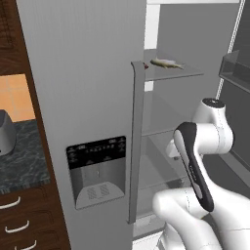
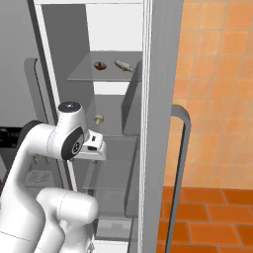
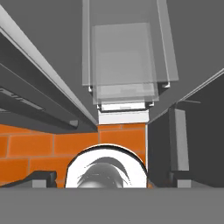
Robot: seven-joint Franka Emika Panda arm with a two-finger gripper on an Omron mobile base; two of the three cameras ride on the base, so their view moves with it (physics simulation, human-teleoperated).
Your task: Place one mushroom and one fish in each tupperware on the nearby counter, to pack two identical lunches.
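The fridge stands open. On its upper glass shelf [image 2: 81, 74] lie a dark reddish-brown mushroom [image 2: 100, 65] and, just right of it, a pale fish [image 2: 123, 65] [image 1: 166, 63]. A small pale tan lump [image 2: 99, 118] sits on the shelf below. My gripper [image 3: 111, 180] hangs in front of the fridge's lower shelves, well under the fish and mushroom, pointing down at the floor. Its two dark fingertips [image 3: 43, 178] stand wide apart, open, with nothing between them. The tupperware trays are out of view. A corner of the dark speckled counter [image 1: 22, 161] shows at the left.
The closed grey fridge door with its dispenser panel [image 1: 96, 171] and long handle [image 1: 136, 141] stands left of the opening. The open door's edge [image 2: 158, 123] rises at the right. A silver toaster [image 1: 5, 132] sits on the counter. Clear drawers [image 3: 124, 61] lie below the hand.
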